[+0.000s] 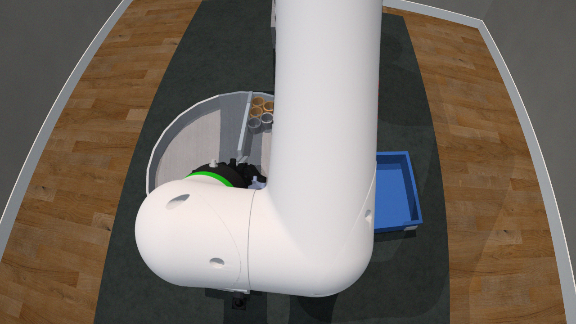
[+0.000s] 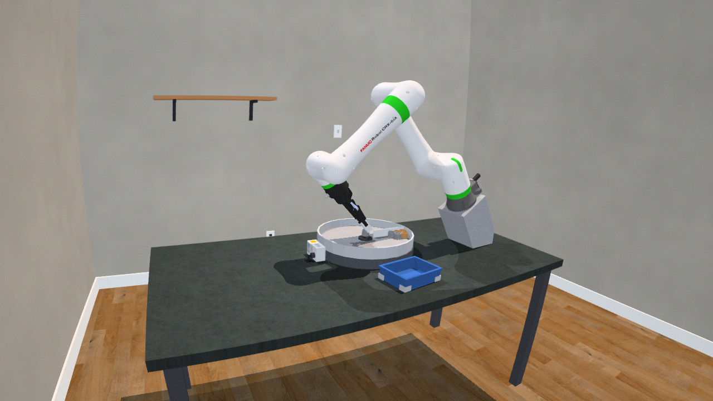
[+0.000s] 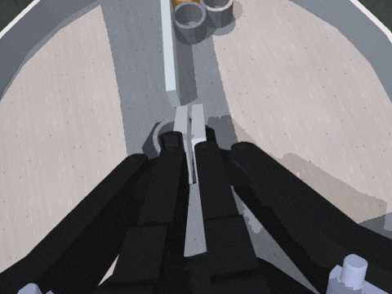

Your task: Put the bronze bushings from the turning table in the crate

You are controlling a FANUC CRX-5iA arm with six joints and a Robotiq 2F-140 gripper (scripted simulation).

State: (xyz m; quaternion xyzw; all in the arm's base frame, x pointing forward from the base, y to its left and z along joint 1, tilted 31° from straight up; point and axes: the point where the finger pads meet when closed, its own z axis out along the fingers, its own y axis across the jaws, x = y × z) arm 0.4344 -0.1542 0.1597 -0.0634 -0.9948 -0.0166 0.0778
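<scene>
My gripper [image 1: 242, 158] [image 2: 369, 227] [image 3: 191, 122] is shut, its pale pads almost together near the middle of the turning table [image 1: 181, 149] [image 2: 359, 252] [image 3: 61, 102]. A grey, steel-looking bushing [image 2: 366, 231] [image 3: 156, 136] is at the pads, just above the dark hub, apparently held by its thin wall; most of its rim is hidden in the wrist view. Three bronze bushings [image 1: 256, 117] [image 2: 404, 234] [image 3: 185, 3] show upright beside the divider. Two steel bushings [image 1: 254, 130] [image 2: 391, 234] [image 3: 191, 34] stand against them. The blue crate [image 1: 392, 153] [image 2: 399, 279] shows no bushing in its visible part.
A pale divider wall [image 1: 245, 124] [image 3: 169, 61] runs from the table's rim towards the hub. A white control box [image 2: 316, 252] is at the turning table's side. My arm [image 1: 322, 120] hides part of the turning table and crate in the top view.
</scene>
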